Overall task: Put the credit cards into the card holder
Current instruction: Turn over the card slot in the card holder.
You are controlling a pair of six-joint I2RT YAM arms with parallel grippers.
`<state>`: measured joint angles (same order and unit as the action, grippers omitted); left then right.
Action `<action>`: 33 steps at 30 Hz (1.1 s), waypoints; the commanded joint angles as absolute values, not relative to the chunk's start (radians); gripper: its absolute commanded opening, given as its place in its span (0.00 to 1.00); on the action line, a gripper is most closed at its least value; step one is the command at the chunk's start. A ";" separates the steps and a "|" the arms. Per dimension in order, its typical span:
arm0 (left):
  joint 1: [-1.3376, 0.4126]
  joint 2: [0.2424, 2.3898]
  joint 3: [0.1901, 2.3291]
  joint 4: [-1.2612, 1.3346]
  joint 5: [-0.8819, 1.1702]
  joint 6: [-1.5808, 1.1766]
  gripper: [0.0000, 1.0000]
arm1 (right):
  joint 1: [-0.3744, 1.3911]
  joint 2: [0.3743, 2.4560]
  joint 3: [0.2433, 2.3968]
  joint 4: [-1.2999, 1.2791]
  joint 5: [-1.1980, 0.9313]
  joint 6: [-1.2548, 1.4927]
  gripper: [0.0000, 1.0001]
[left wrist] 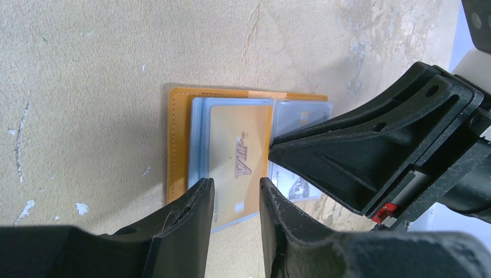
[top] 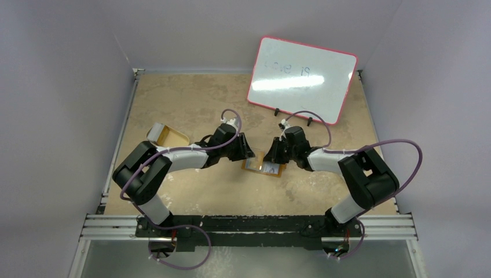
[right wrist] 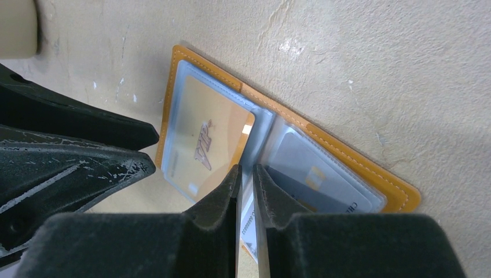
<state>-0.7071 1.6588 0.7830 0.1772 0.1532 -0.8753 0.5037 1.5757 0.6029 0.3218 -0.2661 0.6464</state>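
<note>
The orange card holder [top: 263, 167] lies open on the table between both grippers, its clear sleeves facing up. A gold credit card [left wrist: 240, 150] marked VIP sits in the left sleeve [right wrist: 202, 145]. A grey card [right wrist: 312, 168] sits in the right sleeve. Its dark print [left wrist: 295, 186] shows inside the holder's near edge, under the right fingers [right wrist: 248, 223]. My left gripper [left wrist: 234, 180] hovers open over the gold card, with nothing between its fingers. My right gripper [right wrist: 247, 168] is almost shut, its tips at the fold of the sleeves; whether it pinches a sleeve I cannot tell.
A beige shallow tray [top: 168, 136] sits at the left of the table, behind the left arm. A pink-framed whiteboard [top: 301, 78] stands propped at the back right. The two grippers [top: 259, 153] are close together, tip to tip, over the holder.
</note>
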 commanded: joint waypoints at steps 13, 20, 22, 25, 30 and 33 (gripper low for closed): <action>-0.701 1.682 0.837 0.128 0.132 -0.798 0.34 | 0.508 1.624 0.624 0.257 -0.197 0.605 0.14; -0.702 1.693 0.820 0.203 0.190 -0.843 0.34 | 0.512 1.635 0.624 0.270 -0.208 0.609 0.14; -0.701 1.690 0.815 0.221 0.203 -0.854 0.34 | 0.513 1.637 0.620 0.274 -0.209 0.611 0.14; -0.703 1.684 0.814 0.239 0.218 -0.868 0.34 | 0.515 1.640 0.621 0.276 -0.211 0.612 0.14; -0.704 1.667 0.812 0.263 0.238 -0.892 0.34 | 0.515 1.640 0.617 0.282 -0.214 0.613 0.14; -0.705 1.668 0.809 0.268 0.243 -0.894 0.32 | 0.517 1.640 0.616 0.288 -0.217 0.616 0.14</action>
